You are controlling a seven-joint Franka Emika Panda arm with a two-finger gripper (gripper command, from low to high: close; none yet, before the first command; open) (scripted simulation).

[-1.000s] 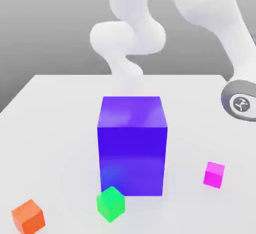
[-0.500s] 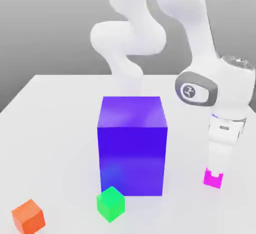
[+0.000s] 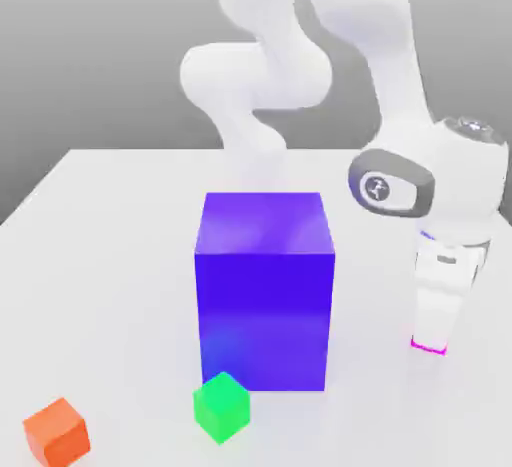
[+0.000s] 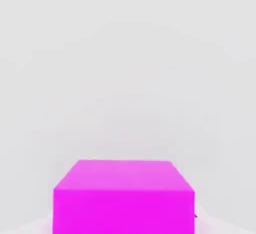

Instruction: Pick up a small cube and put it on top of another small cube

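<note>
Tool [image 3: 430,340] down over magenta cube [image 3: 429,346] on tabletop [image 3: 120,255], at exterior view's right; can't tell if pinching it. Big blue block [image 3: 265,290] center, w/ green cube [image 3: 221,407] in front, orange cube [image 3: 57,431] far left.

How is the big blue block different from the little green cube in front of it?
The blue block is far larger than the green cube and stands much taller. The blue block sits square to the exterior view, showing one broad front face, while the green cube is turned with a corner toward the camera. Blue is deep violet-blue; green is bright. Both rest on the white table, untouched by the arm.
</note>
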